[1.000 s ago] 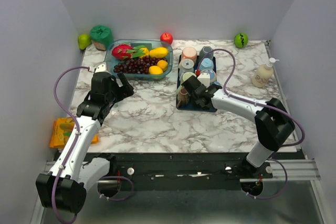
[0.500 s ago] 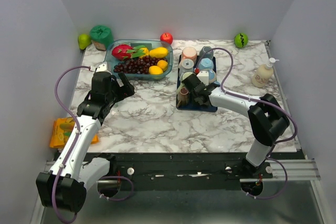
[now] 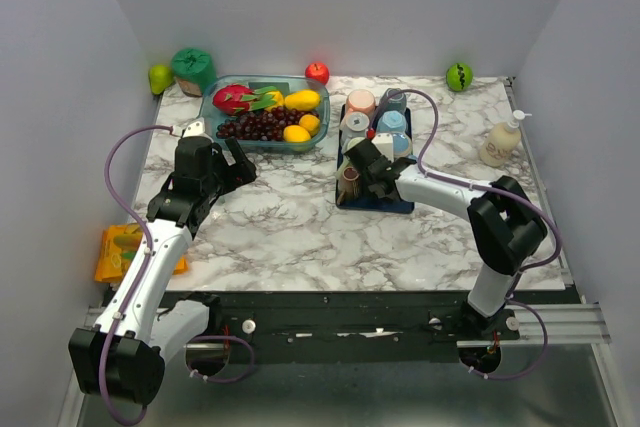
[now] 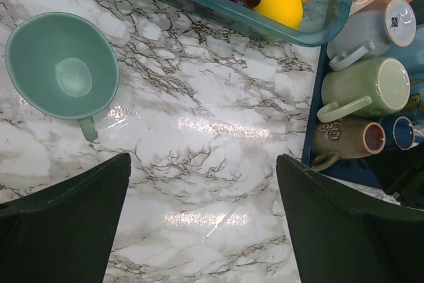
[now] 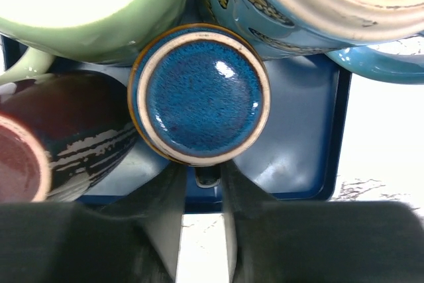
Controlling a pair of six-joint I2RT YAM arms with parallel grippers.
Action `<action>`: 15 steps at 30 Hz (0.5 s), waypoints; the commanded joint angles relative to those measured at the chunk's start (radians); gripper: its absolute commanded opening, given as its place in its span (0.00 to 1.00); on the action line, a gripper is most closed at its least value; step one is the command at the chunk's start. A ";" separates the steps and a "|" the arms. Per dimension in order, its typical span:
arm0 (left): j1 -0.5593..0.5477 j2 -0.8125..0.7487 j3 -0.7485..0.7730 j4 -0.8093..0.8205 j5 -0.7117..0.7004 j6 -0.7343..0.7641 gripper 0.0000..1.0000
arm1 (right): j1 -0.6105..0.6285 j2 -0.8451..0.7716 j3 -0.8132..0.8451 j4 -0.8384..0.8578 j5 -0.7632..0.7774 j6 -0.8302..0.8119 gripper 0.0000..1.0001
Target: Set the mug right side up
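While the blue mug [image 5: 199, 94] stands base-up, axis vertical, the right tool [image 5: 201, 187] flanks its handle [image 5: 207, 175], grip unclear; left tool [image 4: 202, 183] apart.

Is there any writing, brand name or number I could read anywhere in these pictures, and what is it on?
No text can be read in any view.
Small dark stamp on the base of the pale grey ceramic mug: too small to read.
Any label on the cream pump bottle: too small to tell.
Print on the orange packet on the table: blurred.
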 commanded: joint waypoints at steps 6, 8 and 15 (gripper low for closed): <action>0.002 0.001 0.034 0.010 0.018 0.008 0.99 | -0.011 0.012 0.007 0.062 0.004 -0.036 0.01; 0.000 -0.003 0.031 0.008 0.021 0.008 0.99 | -0.011 0.006 0.005 0.060 0.001 -0.042 0.00; 0.000 -0.031 0.017 0.018 0.056 0.008 0.99 | -0.011 -0.123 -0.032 0.059 -0.051 -0.078 0.00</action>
